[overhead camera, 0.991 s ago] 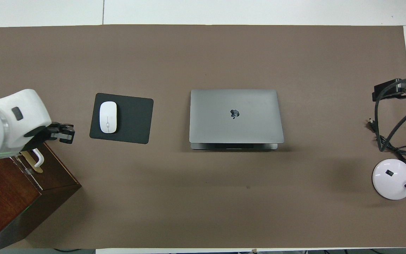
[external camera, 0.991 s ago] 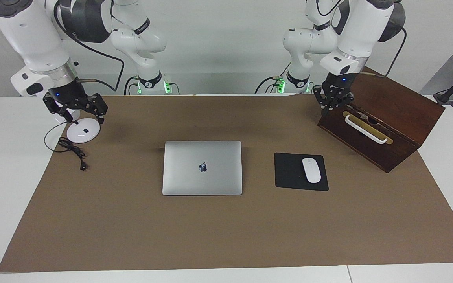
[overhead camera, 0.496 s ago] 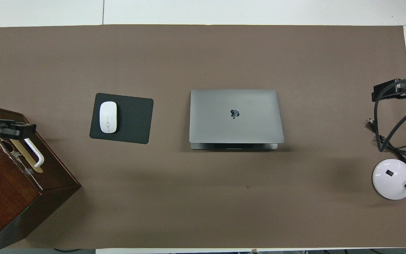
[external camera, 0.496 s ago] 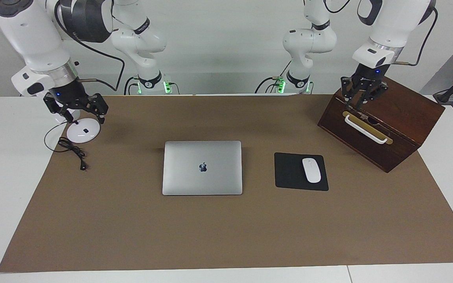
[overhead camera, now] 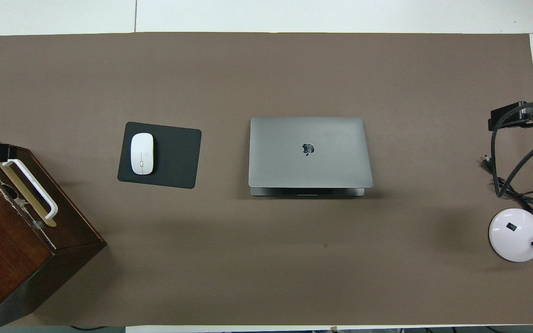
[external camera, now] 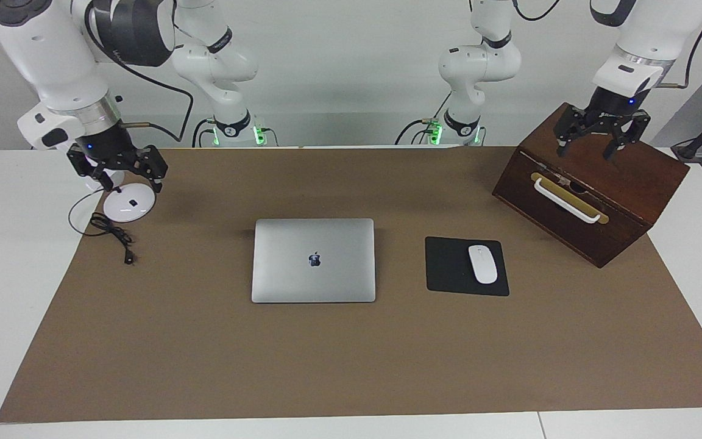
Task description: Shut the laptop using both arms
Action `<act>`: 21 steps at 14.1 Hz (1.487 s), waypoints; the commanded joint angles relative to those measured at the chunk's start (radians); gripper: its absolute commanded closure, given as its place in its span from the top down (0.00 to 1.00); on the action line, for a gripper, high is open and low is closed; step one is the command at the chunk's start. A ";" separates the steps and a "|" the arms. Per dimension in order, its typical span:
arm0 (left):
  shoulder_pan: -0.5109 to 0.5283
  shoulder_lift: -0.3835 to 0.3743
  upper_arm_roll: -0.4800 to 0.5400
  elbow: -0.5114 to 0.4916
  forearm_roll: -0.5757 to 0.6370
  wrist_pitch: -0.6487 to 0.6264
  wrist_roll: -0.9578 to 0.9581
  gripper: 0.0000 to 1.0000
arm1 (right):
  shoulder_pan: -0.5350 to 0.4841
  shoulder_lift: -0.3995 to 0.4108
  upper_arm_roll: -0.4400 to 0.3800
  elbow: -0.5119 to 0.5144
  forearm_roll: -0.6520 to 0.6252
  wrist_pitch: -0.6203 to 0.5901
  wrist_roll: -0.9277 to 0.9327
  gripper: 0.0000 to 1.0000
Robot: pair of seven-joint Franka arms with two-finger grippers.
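The thin silver-grey rectangular laptop [external camera: 314, 260] is shown lying flat on the brown paper table cover [external camera: 351, 366] at mid-table, its lid down. The only legible mark is the dark apple logo [external camera: 314, 260] at the centre of the lid; no lettering can be read on it. In the overhead view, the base edge is seen projecting slightly at the lid's 6 o'clock side.

Beside the laptop, at its 9 o'clock in the overhead view, toward the left arm's end of the table, the black rectangular mouse pad [overhead camera: 174, 157] is placed, with the white oval mouse [overhead camera: 141, 153] resting on it. No writing is visible on either.

The dark brown wooden box [external camera: 595, 189], fitted with a white bar handle [external camera: 567, 201] on a brass-coloured plate, is set at the left arm's end. The left gripper [external camera: 596, 143] is held over the top of this box, its fingers spread wide and gripping nothing.

The right gripper [external camera: 120, 174] is held over the table, to one side of the round white lamp base [external camera: 129, 202] at the right arm's end, its fingers likewise spread wide and empty. A coiled black cable [external camera: 110, 230] is laid beside the base.
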 commanded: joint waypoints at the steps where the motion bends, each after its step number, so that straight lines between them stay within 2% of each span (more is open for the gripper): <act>1: 0.013 0.098 -0.011 0.128 -0.011 -0.060 -0.036 1.00 | -0.016 -0.026 0.010 -0.038 0.023 0.032 0.008 1.00; 5: -0.006 0.141 -0.016 0.148 -0.009 -0.047 -0.108 1.00 | -0.016 -0.026 0.010 -0.038 0.023 0.034 0.008 1.00; 21: -0.009 0.098 -0.024 0.062 0.000 -0.091 -0.154 1.00 | -0.033 -0.029 0.010 -0.053 0.021 0.034 -0.075 1.00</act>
